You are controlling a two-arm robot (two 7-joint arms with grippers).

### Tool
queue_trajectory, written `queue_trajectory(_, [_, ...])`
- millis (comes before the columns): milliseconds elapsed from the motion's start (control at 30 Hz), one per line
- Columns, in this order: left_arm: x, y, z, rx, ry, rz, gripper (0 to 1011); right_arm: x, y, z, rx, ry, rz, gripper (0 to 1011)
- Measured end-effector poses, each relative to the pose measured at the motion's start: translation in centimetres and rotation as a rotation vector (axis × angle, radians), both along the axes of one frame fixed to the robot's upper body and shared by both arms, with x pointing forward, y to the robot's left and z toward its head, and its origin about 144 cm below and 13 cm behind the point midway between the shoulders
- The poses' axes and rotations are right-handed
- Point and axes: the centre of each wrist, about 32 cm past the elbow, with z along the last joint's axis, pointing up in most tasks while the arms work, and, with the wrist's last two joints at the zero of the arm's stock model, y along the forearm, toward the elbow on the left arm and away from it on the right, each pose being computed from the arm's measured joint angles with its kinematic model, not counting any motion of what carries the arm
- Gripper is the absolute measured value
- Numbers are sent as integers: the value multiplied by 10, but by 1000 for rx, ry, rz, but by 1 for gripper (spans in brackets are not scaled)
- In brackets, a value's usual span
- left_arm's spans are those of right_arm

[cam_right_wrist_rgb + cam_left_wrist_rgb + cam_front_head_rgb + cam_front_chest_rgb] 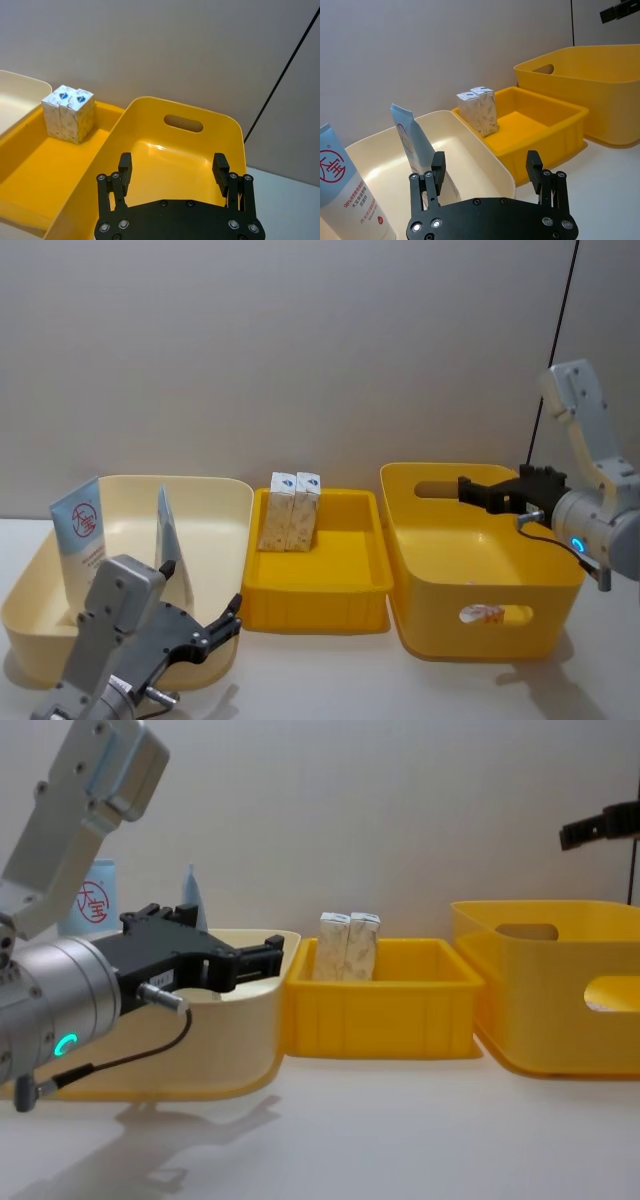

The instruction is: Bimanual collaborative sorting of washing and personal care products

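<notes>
Three bins stand in a row on the white counter (330, 680), close to its far edge by the wall. The cream bin (235, 505) is toward the left end, the shallow yellow tray (315, 610) sits in the middle, and the deep yellow bin (440, 625) is toward the right end.

Two pale blue-and-white tubes stand upright in the cream bin. The tube with the red round logo (80, 535) leans near its left wall, and the second tube (168, 535) stands edge-on nearer the bin's middle. Two cream patterned cartons (290, 510) stand side by side, touching, in the far left corner of the shallow yellow tray. Through the handle slot in the deep yellow bin's near wall I can see a white item with red print (485, 614) lying inside.

The left tool (225, 620) hangs at the near right corner of the cream bin, its fingers (438, 170) spread apart with nothing between them. The right tool (468, 490) hovers above the far part of the deep yellow bin, clear of its rim, jaws likewise wide and empty.
</notes>
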Motion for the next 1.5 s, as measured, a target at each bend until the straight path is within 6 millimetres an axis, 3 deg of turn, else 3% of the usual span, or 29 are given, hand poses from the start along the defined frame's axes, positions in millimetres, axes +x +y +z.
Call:
queue_trajectory(567, [27,10,3,-26,39,7,1003,-14,5,11,9,-77,22,1001])
queue_trajectory(1200, [39,17,5,-48,40,60,1003,-18,7,13,11,-96,26,1001])
queue_trajectory(1500, [53,24,8,-50,82,39,1003,-19,7,14,11,-100,27,1001])
